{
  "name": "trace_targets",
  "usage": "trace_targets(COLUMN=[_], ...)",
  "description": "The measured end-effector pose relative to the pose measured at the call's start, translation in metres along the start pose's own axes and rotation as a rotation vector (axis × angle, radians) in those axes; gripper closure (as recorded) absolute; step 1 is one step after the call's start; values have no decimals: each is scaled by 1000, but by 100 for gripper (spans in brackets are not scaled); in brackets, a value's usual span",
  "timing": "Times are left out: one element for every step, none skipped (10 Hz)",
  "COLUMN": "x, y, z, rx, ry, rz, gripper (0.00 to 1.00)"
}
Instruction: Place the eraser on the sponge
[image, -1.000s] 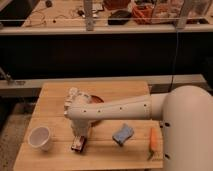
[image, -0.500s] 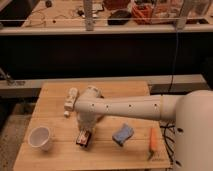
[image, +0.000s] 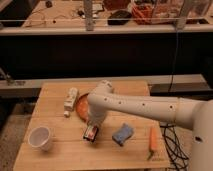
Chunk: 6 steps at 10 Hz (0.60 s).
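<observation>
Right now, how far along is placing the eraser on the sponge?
Done: the gripper, over the middle of the table, is shut on the eraser, which hangs tilted at its tip. In hand: the carry. Left: the sponge lies bare, apart to the picture's right; the eraser is not yet over it or released.

The arm (image: 145, 109) is a thick, smooth tube in off-white, with a soft sheen along its upper side. A row of 4 small dark dots, which may be screw holes, runs along its length. At the right it widens into a large rounded shell (image: 202, 131) of the same pale colour, marked with 1 more dark dot. At the other end is a bulbous rounded joint (image: 102, 93), and a shorter off-white segment follows. The gripper (image: 92, 128) is small and pale, at the arm's lower tip, left of centre.
</observation>
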Motion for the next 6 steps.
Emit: trace_targets(x=[4,10,17,19,19,21], y=[6,19,33,37,39,43], z=[-2,-6,-10,-12,-13,-15], rx=[6,12,16,21,25,35], ry=[1,-1,-2,-10,-14,-19], rz=[8,18,32,36,43,54], gripper=[100,100,100,100,100,100])
